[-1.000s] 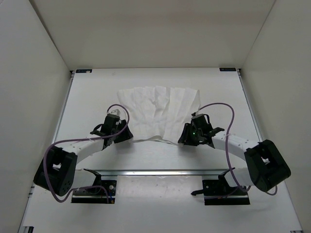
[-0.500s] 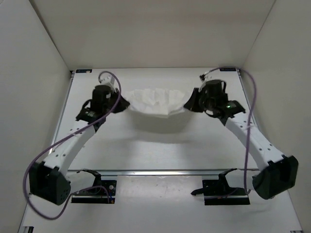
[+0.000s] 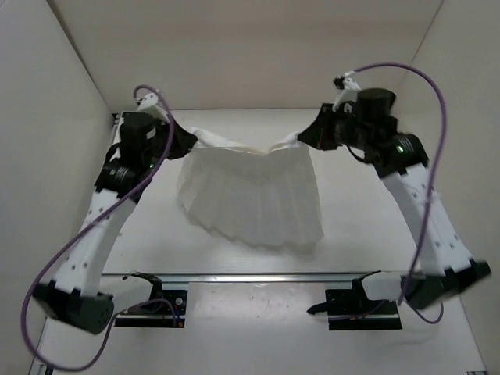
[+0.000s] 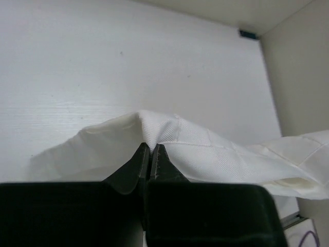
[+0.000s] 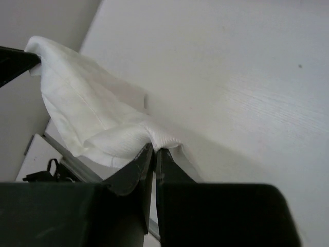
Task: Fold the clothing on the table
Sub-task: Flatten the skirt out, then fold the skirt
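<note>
Top view: clothing (image 3: 250, 195) hung spread between both grippers over far half of table (image 3: 367, 234), top edge sagging mid-span, lower hem short of near rail (image 3: 250, 277); hem contact with table unclear. Left gripper (image 3: 186, 141) pinched left top corner, right gripper (image 3: 303, 139) right top corner. Only wrist views showed jaws nearly closed on thin fabric fold. Bare table left, right and far of cloth; side walls (image 3: 47, 156) close to both arms
</note>
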